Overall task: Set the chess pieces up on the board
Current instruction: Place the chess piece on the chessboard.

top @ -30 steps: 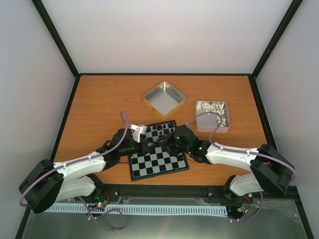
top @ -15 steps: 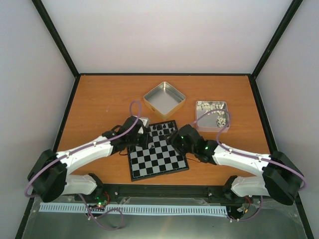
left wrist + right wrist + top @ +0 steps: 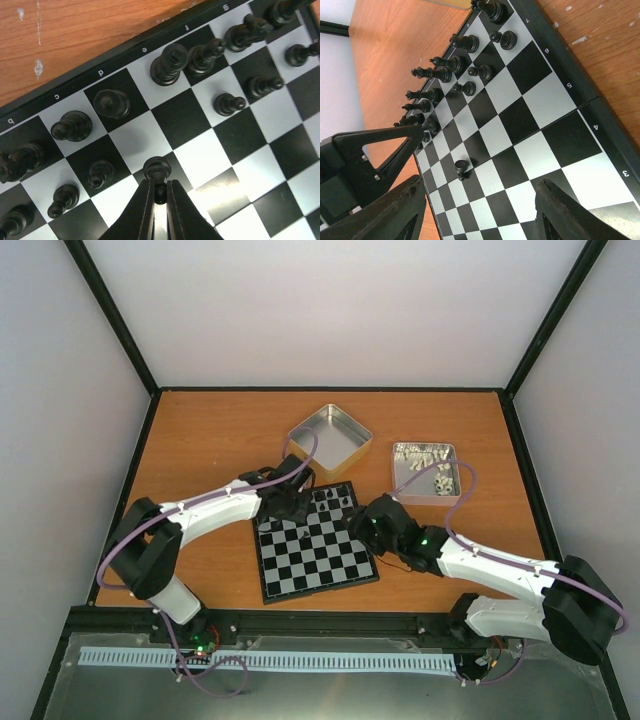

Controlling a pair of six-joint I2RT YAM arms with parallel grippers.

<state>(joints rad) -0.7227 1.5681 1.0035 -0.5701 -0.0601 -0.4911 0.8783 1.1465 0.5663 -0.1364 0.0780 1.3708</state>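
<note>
The chessboard (image 3: 330, 562) lies in the middle of the table. Several black pieces (image 3: 328, 500) stand along its far edge in two rows. My left gripper (image 3: 290, 508) is at the board's far left corner. In the left wrist view it (image 3: 160, 184) is shut on a black pawn (image 3: 157, 167), held by its head low over the third row of the board (image 3: 200, 155). My right gripper (image 3: 362, 526) hangs over the board's right side; its jaws (image 3: 480, 192) are partly open and empty. A lone black pawn (image 3: 461, 167) sits mid-board.
An empty square tin (image 3: 330, 440) stands behind the board. A second tin (image 3: 425, 472) with pale pieces is at the right rear. The left gripper's tip (image 3: 423, 131) shows beside the pawn row in the right wrist view.
My left arm has swung out and reached farther, carrying its gripper to the board's far left. My right gripper has drawn back to the right and nearer.
</note>
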